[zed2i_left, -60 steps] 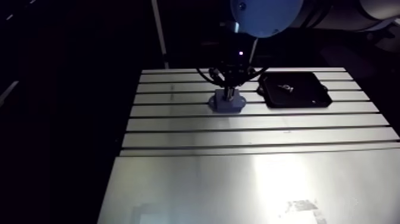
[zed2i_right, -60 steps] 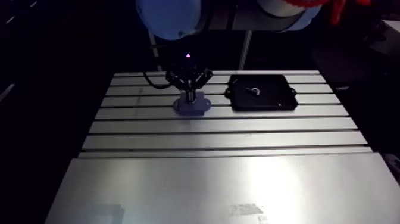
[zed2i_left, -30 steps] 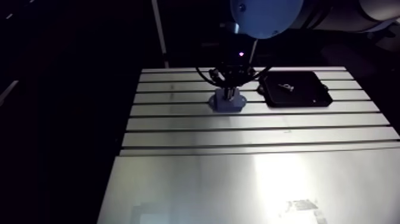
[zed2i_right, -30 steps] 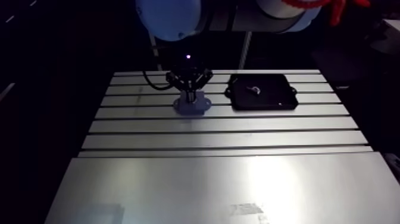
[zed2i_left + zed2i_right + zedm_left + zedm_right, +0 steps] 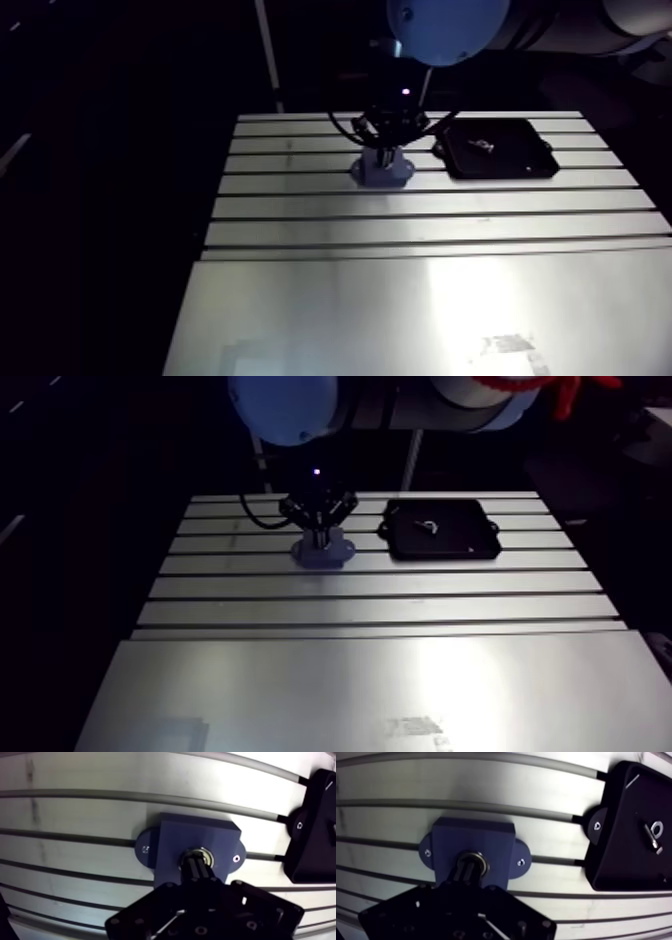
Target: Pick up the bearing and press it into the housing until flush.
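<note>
nearest lies the smooth, unslotted part of the aluminium table (image 5: 400, 300), with a bright patch of glare on it. beyond that the slotted rows begin, and the first few are bare.

further back, roughly mid-width, sits the blue housing (image 5: 195, 834): a squarish block with a rounded ear on its left and right sides. each ear carries a small screw (image 5: 146, 849) and rests on the table across the slots. the bearing (image 5: 477, 858) is in the bore at the block's centre. only a thin bright metal ring of it shows around the fingertips. whether it sits flush with the block's top face cannot be told, since the fingers hide most of it.

the gripper (image 5: 198, 863) comes straight down on the housing from above. in the wrist view its two fingers are drawn together into one narrow dark column, no gap visible between them, and their tips sit at the middle of the bearing's ring.

just right of the housing and a touch further back, apart from it, is a flat black tray (image 5: 626, 842). a mounting tab (image 5: 596, 826) on its left side points toward the housing. a small bolt and a separate metal ring lie in the tray.
</note>
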Tool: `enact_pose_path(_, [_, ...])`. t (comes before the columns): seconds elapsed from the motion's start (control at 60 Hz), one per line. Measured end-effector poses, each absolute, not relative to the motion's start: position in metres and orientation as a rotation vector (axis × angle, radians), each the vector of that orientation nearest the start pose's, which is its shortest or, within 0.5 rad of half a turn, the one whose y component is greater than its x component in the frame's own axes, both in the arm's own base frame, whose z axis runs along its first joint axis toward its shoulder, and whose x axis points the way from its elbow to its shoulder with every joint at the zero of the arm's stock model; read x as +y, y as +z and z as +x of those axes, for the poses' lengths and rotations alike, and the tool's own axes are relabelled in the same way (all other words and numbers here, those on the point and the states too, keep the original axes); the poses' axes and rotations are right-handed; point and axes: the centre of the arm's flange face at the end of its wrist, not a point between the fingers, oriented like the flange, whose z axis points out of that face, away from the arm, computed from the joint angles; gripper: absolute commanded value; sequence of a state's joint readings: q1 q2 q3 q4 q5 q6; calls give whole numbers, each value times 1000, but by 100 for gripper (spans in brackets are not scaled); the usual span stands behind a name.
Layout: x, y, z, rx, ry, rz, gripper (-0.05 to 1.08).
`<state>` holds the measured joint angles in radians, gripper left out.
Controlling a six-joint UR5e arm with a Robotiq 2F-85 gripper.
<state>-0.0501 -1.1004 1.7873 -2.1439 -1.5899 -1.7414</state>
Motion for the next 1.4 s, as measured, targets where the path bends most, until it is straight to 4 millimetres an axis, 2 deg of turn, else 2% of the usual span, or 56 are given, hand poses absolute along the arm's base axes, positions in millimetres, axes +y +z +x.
enact_pose_path(0.533, [-102,183,-590,3021,7,-185,108])
enact_pose_path(0.817, [-104,209,-593,3063,10,-190,106])
enact_pose_path(0.833, [-104,210,-593,3065,10,-191,99])
enact_pose_path(0.85, [-105,212,-593,3066,11,-192,99])
enact_pose_path(0.867, [-105,213,-592,3068,11,-192,75])
enact_pose_path(0.883, [-105,215,-592,3069,11,-193,75])
enact_pose_path(0.9, [-105,216,-592,3069,11,-193,30])
enact_pose_path(0.917, [-106,218,-592,3070,11,-194,3])
enact_pose_path(1.1, [-106,241,-593,3047,12,-192,0])
enact_pose_path(1.4, [-104,298,-591,3032,14,-183,0])
